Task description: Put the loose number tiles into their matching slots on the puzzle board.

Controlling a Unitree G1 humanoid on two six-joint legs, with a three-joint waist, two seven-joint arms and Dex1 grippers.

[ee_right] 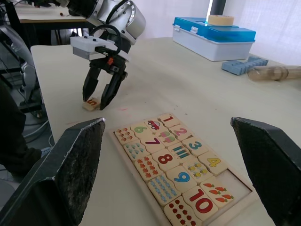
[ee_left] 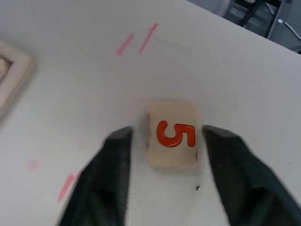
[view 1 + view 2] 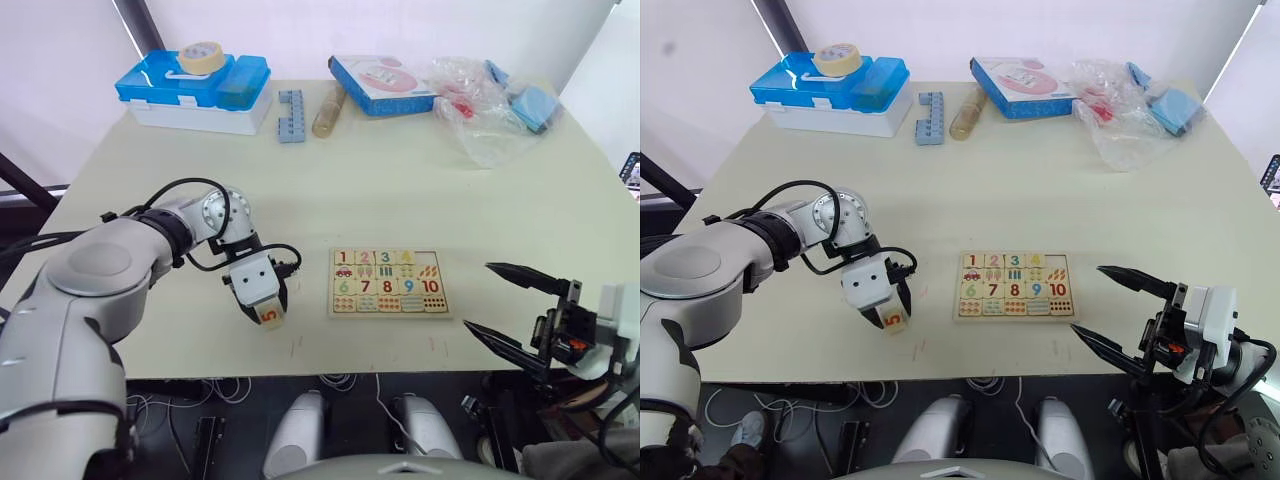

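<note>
One red 5 tile [image 2: 172,134] lay on the table [image 3: 420,190], left of the puzzle board [image 3: 388,283]. Your left gripper [image 2: 165,141] straddled it, fingers parted; contact was unclear. Your right gripper [image 3: 497,306] hung open.

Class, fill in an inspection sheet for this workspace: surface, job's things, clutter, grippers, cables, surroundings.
Surface: pale table, faint red marks near the front edge.
Job's things: puzzle board, one top-row slot open; tile 5 lying on the table.
Clutter: blue box with tape roll, brick strip, plastic bag.
Grippers: left gripper open around the tile; right gripper open, above the table.
Cables: black cables on the left arm.
Surroundings: white walls behind the table.
</note>
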